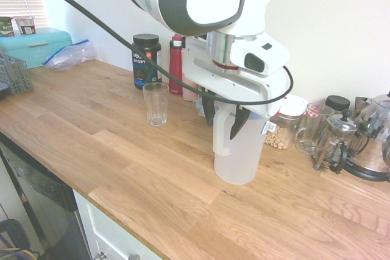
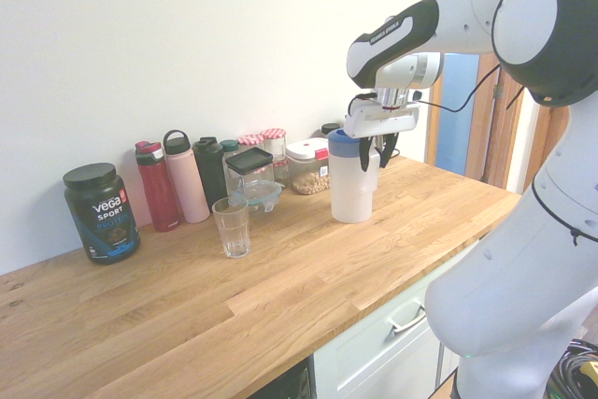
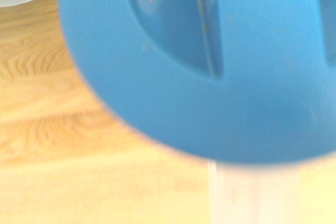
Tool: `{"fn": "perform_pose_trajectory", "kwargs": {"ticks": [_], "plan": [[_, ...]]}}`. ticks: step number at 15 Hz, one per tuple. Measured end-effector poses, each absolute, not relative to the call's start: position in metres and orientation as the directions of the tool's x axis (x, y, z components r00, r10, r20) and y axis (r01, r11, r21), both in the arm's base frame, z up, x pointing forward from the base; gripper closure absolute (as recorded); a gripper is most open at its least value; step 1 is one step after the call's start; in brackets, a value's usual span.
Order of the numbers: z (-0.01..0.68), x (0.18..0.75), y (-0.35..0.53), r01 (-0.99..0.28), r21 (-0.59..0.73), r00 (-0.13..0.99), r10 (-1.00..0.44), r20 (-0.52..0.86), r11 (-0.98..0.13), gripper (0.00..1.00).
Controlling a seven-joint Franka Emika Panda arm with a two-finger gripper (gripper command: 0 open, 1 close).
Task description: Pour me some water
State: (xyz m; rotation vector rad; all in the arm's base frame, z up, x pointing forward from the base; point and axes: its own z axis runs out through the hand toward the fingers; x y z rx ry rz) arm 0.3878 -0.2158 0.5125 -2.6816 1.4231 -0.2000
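A translucent white water pitcher (image 1: pixel 237 156) with a blue lid (image 3: pixel 210 66) stands upright on the wooden counter (image 1: pixel 122 168). Its handle (image 1: pixel 220 132) faces the counter's front edge. My gripper (image 1: pixel 223 119) hangs straight over that handle, open, with one dark finger on each side and a gap to the handle. From the other side, the gripper (image 2: pixel 373 154) sits at the pitcher's (image 2: pixel 350 193) top right. An empty clear glass (image 1: pixel 156 103) stands alone on the counter, well away from the pitcher, also shown in the second exterior view (image 2: pixel 231 227).
Along the wall stand a black protein tub (image 1: pixel 146 60), several drink bottles (image 2: pixel 173 182), jars (image 2: pixel 306 163), a French press (image 1: pixel 332 141) and a kettle (image 1: pixel 375 144). A teal bread box (image 1: pixel 36 45) and a plastic bag (image 1: pixel 70 54) sit at the far end.
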Motion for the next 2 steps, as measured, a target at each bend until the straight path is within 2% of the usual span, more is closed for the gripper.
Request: {"fn": "perform_pose_trajectory", "kwargs": {"ticks": [2], "plan": [[0.5279, 0.3711, -0.2024, -0.823, -0.101, 0.554, -0.829, 0.075, -0.559, 0.00]]}}
